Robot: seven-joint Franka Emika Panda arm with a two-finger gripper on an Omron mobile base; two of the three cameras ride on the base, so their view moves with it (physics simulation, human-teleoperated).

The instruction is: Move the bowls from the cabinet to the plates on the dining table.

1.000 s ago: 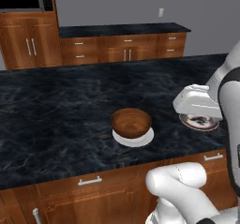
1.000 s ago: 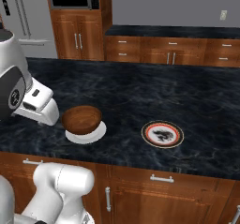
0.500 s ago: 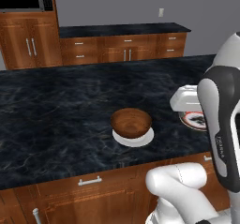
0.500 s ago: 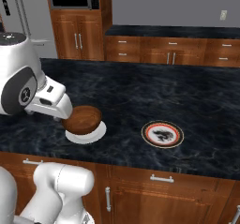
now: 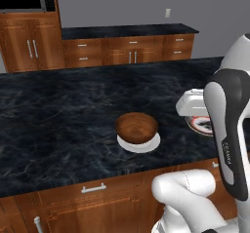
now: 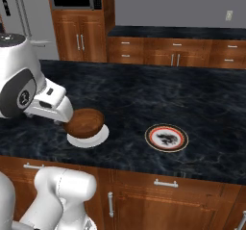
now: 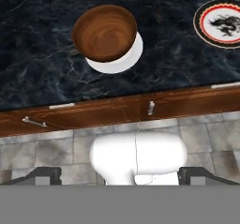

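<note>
one wooden bowl, two plates, one dining table

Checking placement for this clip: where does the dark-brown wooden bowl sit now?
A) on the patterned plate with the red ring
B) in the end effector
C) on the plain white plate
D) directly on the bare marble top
C: the brown bowl rests on the white plate, apart from the patterned plate.

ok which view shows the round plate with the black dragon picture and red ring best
The right base view: the round plate with the black dragon picture and red ring lies whole and unblocked on the black marble top. The hand view cuts its edge; the left base view has it half behind the arm.
</note>
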